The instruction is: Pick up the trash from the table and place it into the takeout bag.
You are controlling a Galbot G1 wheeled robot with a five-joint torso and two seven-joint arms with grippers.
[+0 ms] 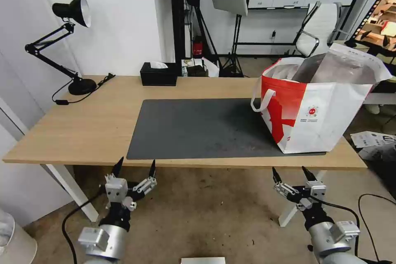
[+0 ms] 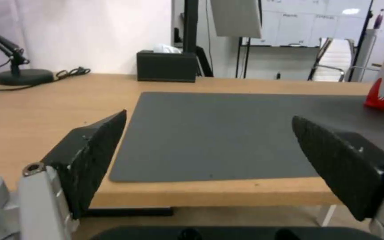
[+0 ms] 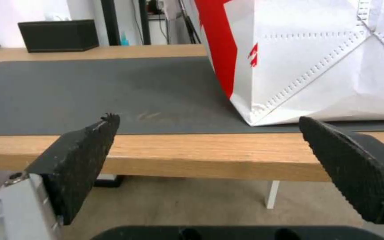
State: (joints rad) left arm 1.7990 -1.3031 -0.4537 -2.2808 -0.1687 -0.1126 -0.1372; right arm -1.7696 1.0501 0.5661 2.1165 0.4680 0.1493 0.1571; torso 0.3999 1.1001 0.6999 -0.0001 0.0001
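Head view shows both arms held low in front of the counter's near edge, over the floor. Nearest on the robot's left, the left claw (image 1: 135, 164) points its two black fingers up toward the counter (image 1: 82, 123), spread wide with nothing between them; on the right the right claw (image 1: 291, 172) matches it, fingers also spread and empty. Neither claw touches the counter or anything on it. In the left wrist view the left claw (image 2: 207, 121) frames the near edge of the light-wood top and the near left corner of the dark grey mat (image 2: 227, 133), and in the right wrist view the right claw (image 3: 210, 121) sits just short of the counter edge (image 3: 192, 156), facing the base of the takeout bag (image 3: 316, 66). Beyond the claws, the mat (image 1: 198, 128) lies along the middle of the counter, its surface bare apart from faint smudges. The takeout bag (image 1: 317, 107) stands upright on the mat's right end, its white and red side and small round logo facing the robot, its mouth open with silver lining showing and a white loop handle hanging on its left side. What lies inside the bag cannot be made out. Farther back, a black tissue box (image 1: 158, 73) sits near the counter's far edge, and a black desk lamp (image 1: 70, 41) stands at the far left corner with its cord trailing beside it.
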